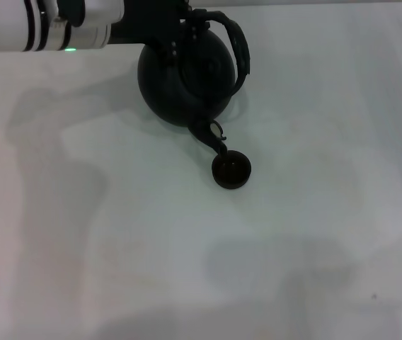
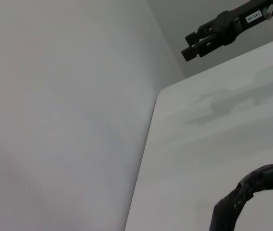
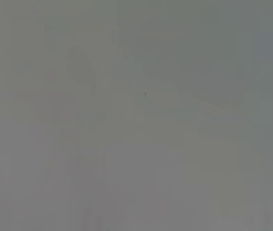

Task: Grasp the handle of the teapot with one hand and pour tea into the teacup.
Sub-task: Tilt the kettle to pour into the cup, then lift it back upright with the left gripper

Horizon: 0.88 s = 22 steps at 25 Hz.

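Observation:
The large black teapot [image 1: 187,78] is tilted forward at the back middle of the table, its lid facing me. Its short spout [image 1: 211,138] points down at the rim of the tiny dark teacup [image 1: 231,171], which stands on the table just in front of it. My left gripper [image 1: 187,21] reaches in from the upper left and is shut on the arched handle [image 1: 240,53], holding the pot tilted. A piece of the handle [image 2: 252,192] shows in the left wrist view. My right gripper [image 2: 194,44] shows only there, far off above the table's edge.
The white table [image 1: 293,248] spreads in front of and to the right of the cup. The right wrist view shows only a plain grey surface [image 3: 136,115]. A plain wall [image 2: 55,96] stands beyond the table's edge in the left wrist view.

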{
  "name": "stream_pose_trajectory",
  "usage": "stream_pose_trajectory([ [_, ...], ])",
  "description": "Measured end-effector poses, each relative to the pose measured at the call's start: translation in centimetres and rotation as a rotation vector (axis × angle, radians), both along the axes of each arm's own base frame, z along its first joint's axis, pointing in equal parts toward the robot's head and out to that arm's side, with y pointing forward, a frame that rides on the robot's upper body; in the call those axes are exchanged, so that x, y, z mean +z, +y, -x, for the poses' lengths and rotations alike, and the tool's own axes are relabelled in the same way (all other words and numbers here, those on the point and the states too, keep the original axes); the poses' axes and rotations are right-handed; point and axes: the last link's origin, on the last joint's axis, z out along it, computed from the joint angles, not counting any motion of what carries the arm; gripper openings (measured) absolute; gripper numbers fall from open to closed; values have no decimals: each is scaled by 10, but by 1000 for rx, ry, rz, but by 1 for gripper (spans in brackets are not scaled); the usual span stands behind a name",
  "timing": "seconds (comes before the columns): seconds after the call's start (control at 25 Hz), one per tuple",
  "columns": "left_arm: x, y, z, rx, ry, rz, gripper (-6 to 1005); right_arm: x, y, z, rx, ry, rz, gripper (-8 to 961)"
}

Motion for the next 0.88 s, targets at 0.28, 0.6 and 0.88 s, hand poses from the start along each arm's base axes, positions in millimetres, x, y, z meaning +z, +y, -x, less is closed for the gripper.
stream_pose_trajectory([
  [0.28,1,3,-4,-12,12,-2,98,0,1,1,1,4,0,841],
  [0.6,-1,4,-10,-32,40,22,98,0,1,1,1,4,0,841],
  [0.88,-2,5,-15,-46,58,35,99,1,0,-1,-5,9,-5,841],
])
